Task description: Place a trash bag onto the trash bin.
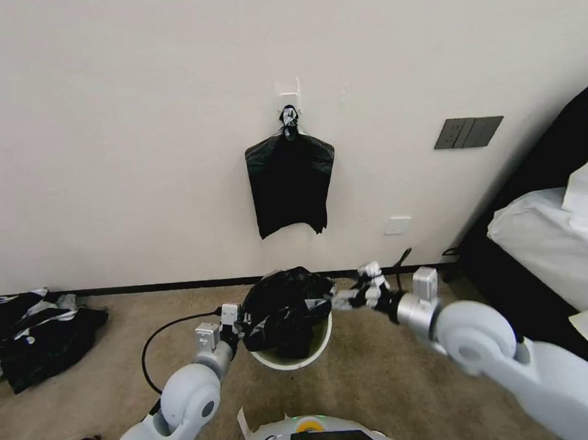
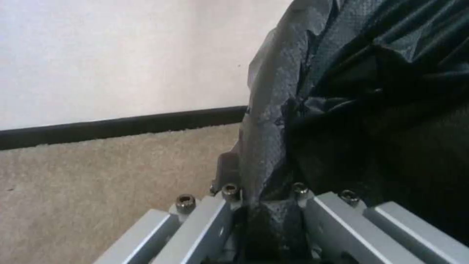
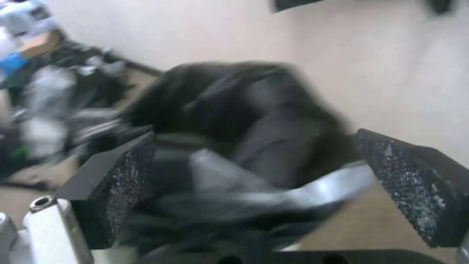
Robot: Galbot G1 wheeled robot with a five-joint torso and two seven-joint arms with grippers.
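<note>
Pinching trash bag [image 1: 283,307] | L gripper [image 1: 237,329] clamped | R gripper [image 1: 335,302] agape beside | over trash bin [image 1: 296,359]

A flat bundle of black bags [image 1: 291,187] hangs from a wall hook [image 1: 288,94] — a cloth heap [image 1: 32,332] lies on the carpet [image 1: 383,374], a bed [image 1: 561,243] opposite.

Bin [image 1: 313,353] stood on carpet [image 1: 383,374] near the wall [image 1: 135,123], the bag [image 1: 283,310] bunched over its mouth and heaped above the rim. Left gripper [image 1: 237,327] was at the bag's left edge, right gripper [image 1: 342,301] at its right edge. A bundle of bags [image 1: 291,187] hung from a wall hook [image 1: 288,94] above. Cloth heap [image 1: 35,332] lay far left; bed [image 1: 560,230] at right.
</note>
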